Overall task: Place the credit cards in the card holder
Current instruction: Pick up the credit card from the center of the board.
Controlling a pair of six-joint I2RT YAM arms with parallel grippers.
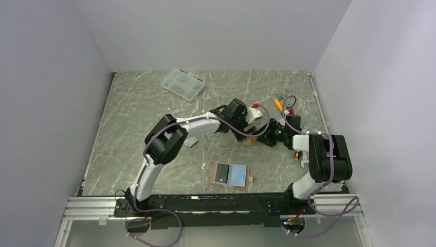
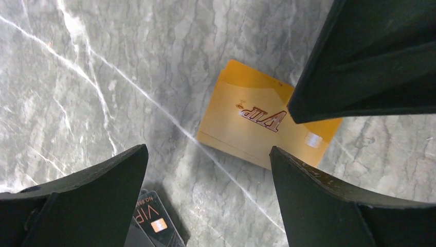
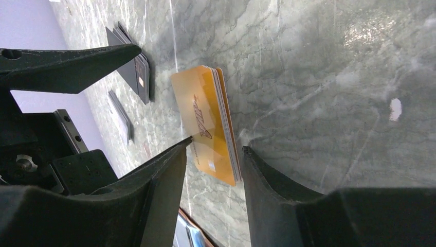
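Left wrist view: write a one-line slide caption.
Open left fingers hover above a gold card on the marble table, black card nearby.

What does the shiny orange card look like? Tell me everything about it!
The orange card is a thin, glossy orange-gold rectangle, plastic by its look. Curly dark red letters spell VIP, and a small pale square sits near one corner. It lies face up on the grey marbled table. The right gripper is at one end, a black finger on each side; whether it pinches the card is unclear.
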